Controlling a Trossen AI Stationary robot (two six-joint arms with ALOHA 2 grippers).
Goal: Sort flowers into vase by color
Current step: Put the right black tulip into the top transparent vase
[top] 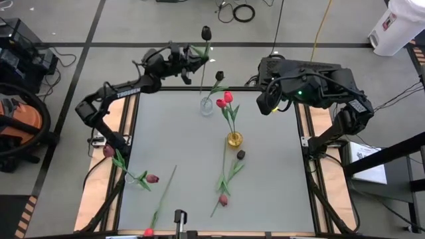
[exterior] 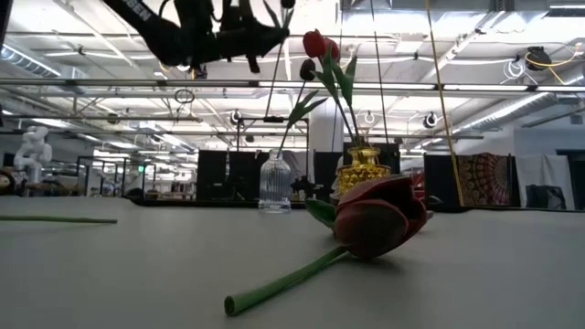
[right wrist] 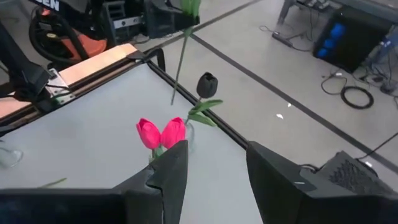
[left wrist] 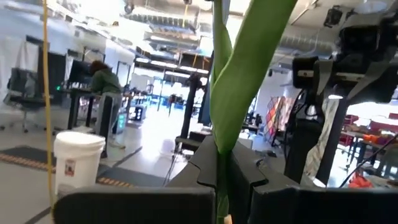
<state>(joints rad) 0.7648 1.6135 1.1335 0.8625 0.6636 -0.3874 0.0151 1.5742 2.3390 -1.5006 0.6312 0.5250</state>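
Standing in yellow vase — two pink tulips, clear vase — one.

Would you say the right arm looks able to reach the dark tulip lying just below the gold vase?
Probably yes: the right gripper is open and holds nothing, and the dark tulip lies on bare table beside the gold vase, with nothing over it.

Overhead view looks straight down; low view faces level across the table, sharing it.
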